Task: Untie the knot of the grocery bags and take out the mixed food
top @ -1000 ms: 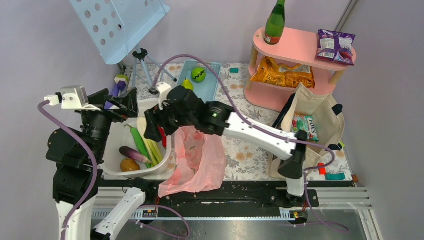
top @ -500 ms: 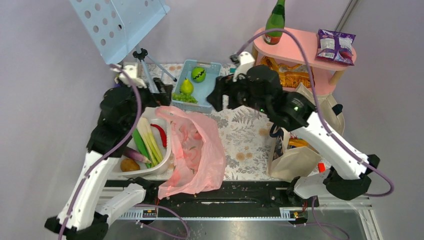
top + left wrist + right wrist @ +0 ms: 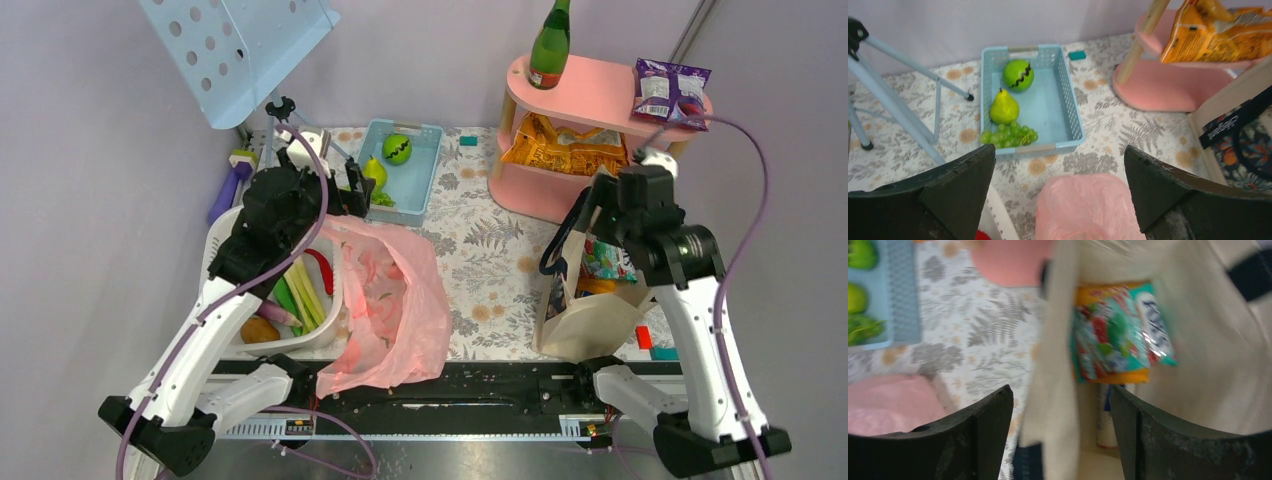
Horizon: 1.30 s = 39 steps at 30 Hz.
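Note:
The pink plastic bag lies open and slack on the table's middle-left; it also shows in the left wrist view. My left gripper hovers open and empty over its far end. The beige tote stands at the right. My right gripper is open above its mouth, the jaws either side of the tote's left wall. Inside are a multicoloured snack packet and a drink can. Leeks and an aubergine lie in a white basin. A pear sits in the blue basket.
The basket also holds a green round fruit and grapes. A pink shelf at the back right carries a green bottle, a purple packet and orange crisp packets. A tripod with a pale blue perforated board stands back left.
My right arm has swung from over the basin, past the table's middle, to above the tote. My left arm has come down and right to the pink bag's far end.

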### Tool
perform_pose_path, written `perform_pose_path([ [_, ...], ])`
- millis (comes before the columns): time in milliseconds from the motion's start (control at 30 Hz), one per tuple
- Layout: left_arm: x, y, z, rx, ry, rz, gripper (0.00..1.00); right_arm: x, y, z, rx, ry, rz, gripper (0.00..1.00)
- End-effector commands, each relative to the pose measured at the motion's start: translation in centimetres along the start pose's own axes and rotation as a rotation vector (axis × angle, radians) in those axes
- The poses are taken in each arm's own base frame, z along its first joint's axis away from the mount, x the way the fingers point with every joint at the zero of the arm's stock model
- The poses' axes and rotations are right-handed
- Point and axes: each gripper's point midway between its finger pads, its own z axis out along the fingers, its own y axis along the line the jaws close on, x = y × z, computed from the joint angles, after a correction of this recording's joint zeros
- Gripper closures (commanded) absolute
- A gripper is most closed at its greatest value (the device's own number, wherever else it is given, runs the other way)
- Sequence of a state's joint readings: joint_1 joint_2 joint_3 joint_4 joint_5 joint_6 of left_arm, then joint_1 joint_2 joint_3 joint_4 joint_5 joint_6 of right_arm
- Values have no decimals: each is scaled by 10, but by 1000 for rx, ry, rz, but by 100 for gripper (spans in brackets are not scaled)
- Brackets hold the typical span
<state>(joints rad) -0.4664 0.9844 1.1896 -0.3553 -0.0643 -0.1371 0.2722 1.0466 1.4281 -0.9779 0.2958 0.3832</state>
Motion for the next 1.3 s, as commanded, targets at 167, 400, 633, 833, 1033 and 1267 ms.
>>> perform_pose_path([
  [167,10,19,7,-86,-21,74,1,76,-96,33,321,152,215,15],
  [400,13,19,6,-107,-18,114,1,135,-105,83,392,344,219,0],
  [633,16,6,5,-73,-17,163,1,205,-85,124,332,536,364,1],
  [833,14,7,3,-79,-30,167,1,236,-82,149,337,637,380,1],
  [1033,15,5,3,-70,-35,160,1,230,-85,162,349,626,353,7],
  [1267,18,7,6,-79,-25,163,1,228,-84,164,329,619,336,80],
])
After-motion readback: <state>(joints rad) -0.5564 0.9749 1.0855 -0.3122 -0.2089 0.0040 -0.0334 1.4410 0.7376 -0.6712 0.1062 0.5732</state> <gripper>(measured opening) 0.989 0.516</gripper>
